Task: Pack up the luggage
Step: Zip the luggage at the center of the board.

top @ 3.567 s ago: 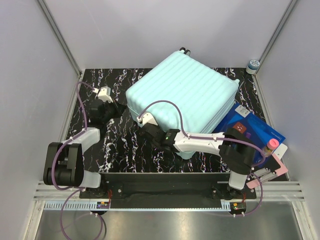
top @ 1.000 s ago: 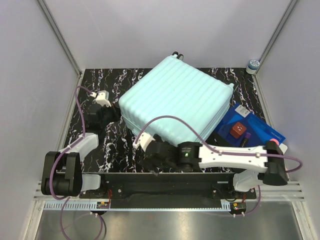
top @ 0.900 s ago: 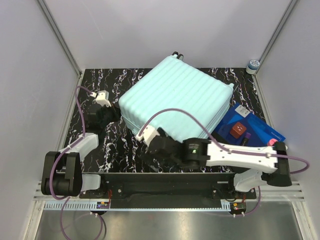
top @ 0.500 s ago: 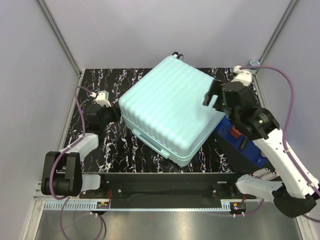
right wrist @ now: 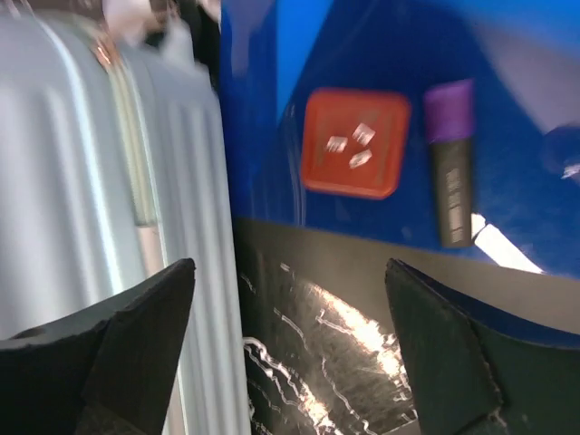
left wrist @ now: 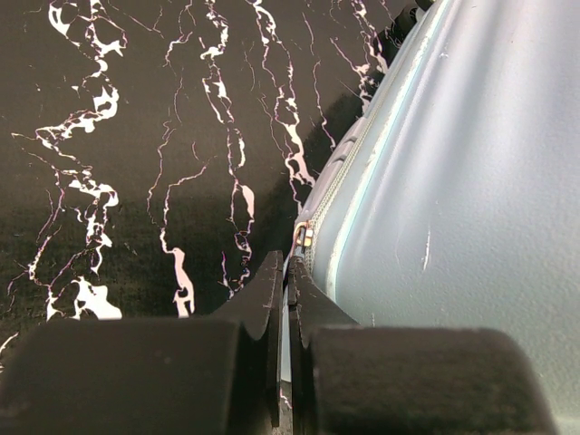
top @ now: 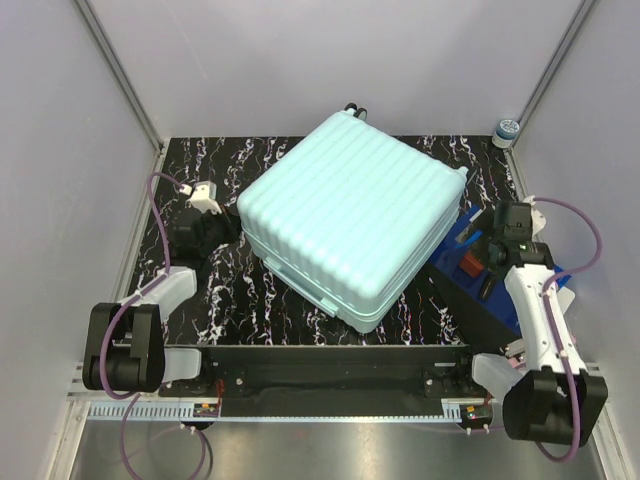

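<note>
The luggage [top: 350, 215] is a large mint-green ribbed suitcase lying flat and closed in the middle of the black marbled table [top: 240, 290]. My left gripper [top: 207, 237] is shut at the suitcase's left corner. In the left wrist view its tips [left wrist: 288, 265] meet just below the zipper pull [left wrist: 305, 237] on the luggage [left wrist: 453, 181]; whether they pinch the pull I cannot tell. My right gripper [top: 500, 250] hangs open over the flat blue box [top: 500, 300], right of the suitcase. Its fingers [right wrist: 136, 335] are spread wide, with nothing between them.
On the blue box [right wrist: 362, 54] lie a red square item [right wrist: 355, 140] and a purple-capped tube [right wrist: 450, 168]. The luggage [right wrist: 82, 181] side stands close at the left of the right wrist view. A small jar [top: 507, 128] sits at the back right corner. Grey walls enclose the table.
My right arm swung from the suitcase's front edge, past its right corner, to above the blue box. The suitcase and the left gripper stayed put over the last second.
</note>
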Action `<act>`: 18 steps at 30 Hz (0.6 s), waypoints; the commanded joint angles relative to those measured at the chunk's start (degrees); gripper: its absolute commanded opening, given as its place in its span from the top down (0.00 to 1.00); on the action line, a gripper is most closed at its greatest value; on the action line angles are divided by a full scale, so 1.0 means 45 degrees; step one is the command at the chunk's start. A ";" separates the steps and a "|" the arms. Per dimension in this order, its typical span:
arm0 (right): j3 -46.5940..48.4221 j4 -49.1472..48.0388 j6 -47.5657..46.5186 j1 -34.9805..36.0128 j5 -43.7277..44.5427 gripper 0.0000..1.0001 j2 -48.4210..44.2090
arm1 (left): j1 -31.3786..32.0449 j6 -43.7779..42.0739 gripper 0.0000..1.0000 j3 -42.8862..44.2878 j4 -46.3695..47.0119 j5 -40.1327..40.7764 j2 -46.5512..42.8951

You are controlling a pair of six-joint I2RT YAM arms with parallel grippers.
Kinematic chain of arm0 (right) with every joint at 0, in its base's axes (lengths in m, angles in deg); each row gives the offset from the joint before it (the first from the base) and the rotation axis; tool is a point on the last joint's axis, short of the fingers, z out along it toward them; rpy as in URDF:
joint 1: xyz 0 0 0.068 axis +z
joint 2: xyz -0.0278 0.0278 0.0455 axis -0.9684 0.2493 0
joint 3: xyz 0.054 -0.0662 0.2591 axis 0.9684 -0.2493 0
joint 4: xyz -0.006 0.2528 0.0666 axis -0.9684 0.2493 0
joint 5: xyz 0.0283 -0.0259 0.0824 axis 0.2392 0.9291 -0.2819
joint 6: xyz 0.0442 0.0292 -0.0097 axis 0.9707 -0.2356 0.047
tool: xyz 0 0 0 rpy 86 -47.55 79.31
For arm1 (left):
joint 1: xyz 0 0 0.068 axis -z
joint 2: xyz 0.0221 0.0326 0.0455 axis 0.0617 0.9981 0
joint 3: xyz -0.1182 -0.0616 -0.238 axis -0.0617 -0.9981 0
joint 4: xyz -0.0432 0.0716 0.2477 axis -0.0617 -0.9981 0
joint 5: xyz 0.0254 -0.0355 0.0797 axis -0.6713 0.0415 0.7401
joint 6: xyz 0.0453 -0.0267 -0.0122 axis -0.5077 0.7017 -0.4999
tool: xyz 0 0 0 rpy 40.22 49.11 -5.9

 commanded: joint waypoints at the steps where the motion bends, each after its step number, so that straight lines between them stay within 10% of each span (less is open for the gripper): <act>1: -0.0537 -0.2463 0.0492 -0.0038 -0.2001 0.11 0.0906 | -0.0674 -0.0375 1.00 0.0043 0.1442 0.1703 -0.0091; 18: 0.4108 -0.5515 -0.0055 0.0039 -0.3624 0.15 0.8151 | -0.0674 -0.0336 1.00 -0.0191 0.1637 0.1429 -0.0287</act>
